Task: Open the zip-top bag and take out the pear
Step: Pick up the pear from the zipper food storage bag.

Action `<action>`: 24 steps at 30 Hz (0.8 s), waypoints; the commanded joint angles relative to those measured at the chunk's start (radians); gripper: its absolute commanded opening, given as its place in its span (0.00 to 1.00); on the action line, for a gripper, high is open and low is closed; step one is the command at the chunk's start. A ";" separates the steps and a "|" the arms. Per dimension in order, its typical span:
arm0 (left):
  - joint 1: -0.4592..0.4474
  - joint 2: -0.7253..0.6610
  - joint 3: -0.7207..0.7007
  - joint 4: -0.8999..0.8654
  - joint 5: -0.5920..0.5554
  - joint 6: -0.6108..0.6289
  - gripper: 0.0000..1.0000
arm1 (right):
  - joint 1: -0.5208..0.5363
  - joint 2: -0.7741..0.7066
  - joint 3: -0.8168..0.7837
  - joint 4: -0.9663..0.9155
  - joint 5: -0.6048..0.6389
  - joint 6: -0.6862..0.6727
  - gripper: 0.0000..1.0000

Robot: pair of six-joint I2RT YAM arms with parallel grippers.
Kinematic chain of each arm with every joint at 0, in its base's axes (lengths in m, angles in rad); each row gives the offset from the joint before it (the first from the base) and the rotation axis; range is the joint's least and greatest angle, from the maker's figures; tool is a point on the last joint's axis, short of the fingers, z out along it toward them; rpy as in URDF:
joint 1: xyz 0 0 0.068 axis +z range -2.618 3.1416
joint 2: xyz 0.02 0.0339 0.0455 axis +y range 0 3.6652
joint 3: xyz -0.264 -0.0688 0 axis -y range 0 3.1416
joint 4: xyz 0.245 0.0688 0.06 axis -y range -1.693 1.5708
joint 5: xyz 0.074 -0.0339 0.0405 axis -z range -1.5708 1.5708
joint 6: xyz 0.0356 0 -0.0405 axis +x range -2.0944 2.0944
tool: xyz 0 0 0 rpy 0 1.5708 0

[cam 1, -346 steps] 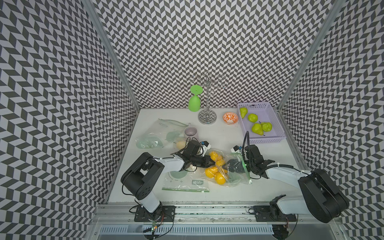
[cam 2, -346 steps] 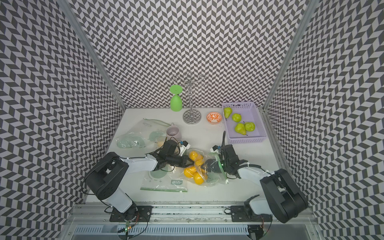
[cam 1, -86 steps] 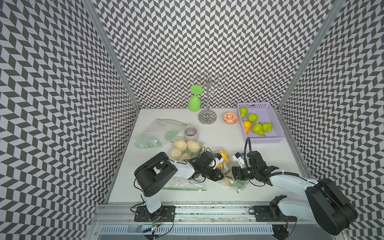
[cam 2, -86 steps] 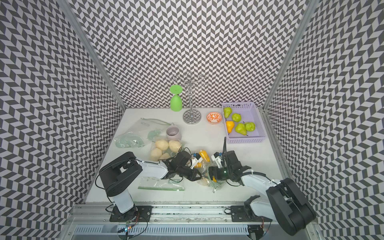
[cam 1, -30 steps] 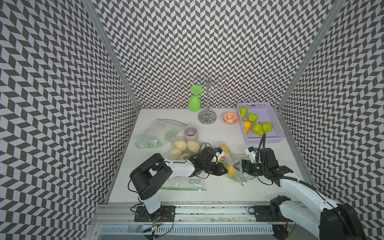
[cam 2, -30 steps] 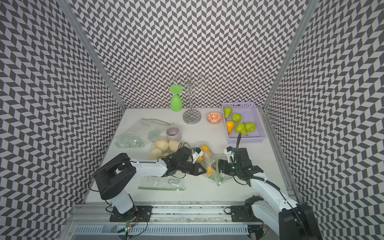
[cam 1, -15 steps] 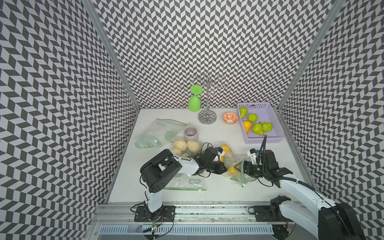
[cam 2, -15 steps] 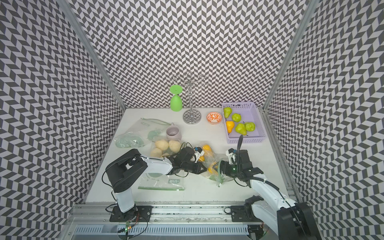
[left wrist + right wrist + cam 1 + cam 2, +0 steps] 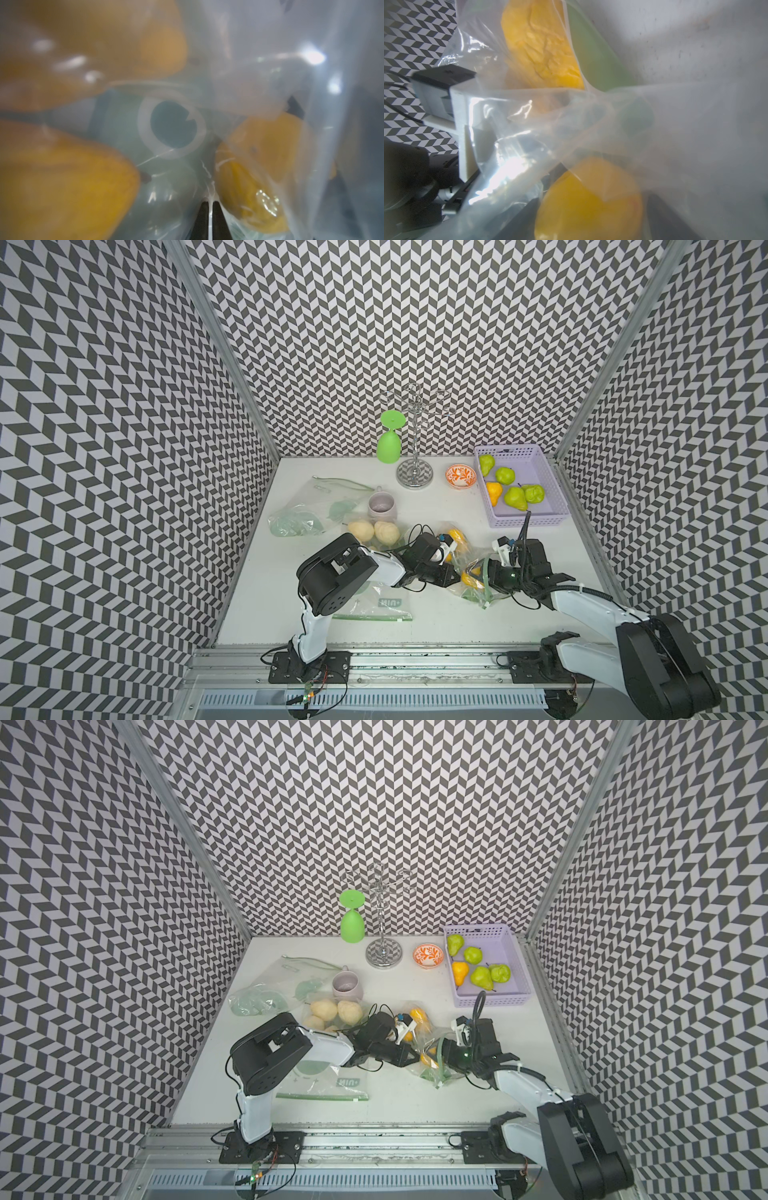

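The clear zip-top bag [image 9: 462, 560] [image 9: 417, 1042] lies at the front middle of the table with yellow pears inside. My left gripper [image 9: 451, 577] [image 9: 409, 1056] [image 9: 209, 202] is shut, pinching the bag's film [image 9: 249, 72] from the left side. My right gripper [image 9: 478, 574] [image 9: 436, 1052] [image 9: 591, 207] reaches into the bag's green-edged mouth from the right. Its dark fingers [image 9: 525, 216] sit against both sides of a yellow pear [image 9: 587, 199] [image 9: 469, 578] [image 9: 428, 1057]. Another pear [image 9: 455, 536] [image 9: 419, 1017] lies at the bag's far end.
A purple basket [image 9: 552, 506] at the back right holds green pears and an orange one. A bag of potatoes [image 9: 374, 531], a mug [image 9: 381, 506], an orange bowl [image 9: 460, 476], a wire rack [image 9: 413, 477], a green glass [image 9: 389, 445] and flat bags [image 9: 374, 605] surround the work area.
My left arm's elbow has swung to the right while its gripper took a new pinch on the bag. The right gripper has stayed in the bag's mouth, around the pear.
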 commanded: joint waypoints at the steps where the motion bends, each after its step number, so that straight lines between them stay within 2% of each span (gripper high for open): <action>1: -0.010 0.043 -0.006 -0.051 0.006 0.027 0.10 | 0.002 0.017 -0.008 0.090 -0.038 0.002 0.80; 8: -0.020 0.052 0.014 -0.030 0.036 0.021 0.10 | 0.041 0.033 -0.027 0.131 -0.084 0.002 0.81; 11: -0.021 0.052 0.016 -0.011 0.053 0.009 0.10 | 0.055 0.037 -0.023 0.134 -0.091 0.011 0.72; 13: -0.014 0.049 0.008 -0.002 0.056 0.003 0.10 | 0.055 0.028 -0.015 0.110 -0.088 0.007 0.70; 19: 0.071 0.020 -0.072 0.016 0.037 -0.014 0.10 | 0.052 -0.046 0.005 0.007 -0.061 -0.018 0.69; 24: 0.153 -0.023 -0.130 -0.018 -0.031 0.003 0.09 | 0.043 -0.069 0.037 -0.094 -0.017 -0.038 0.72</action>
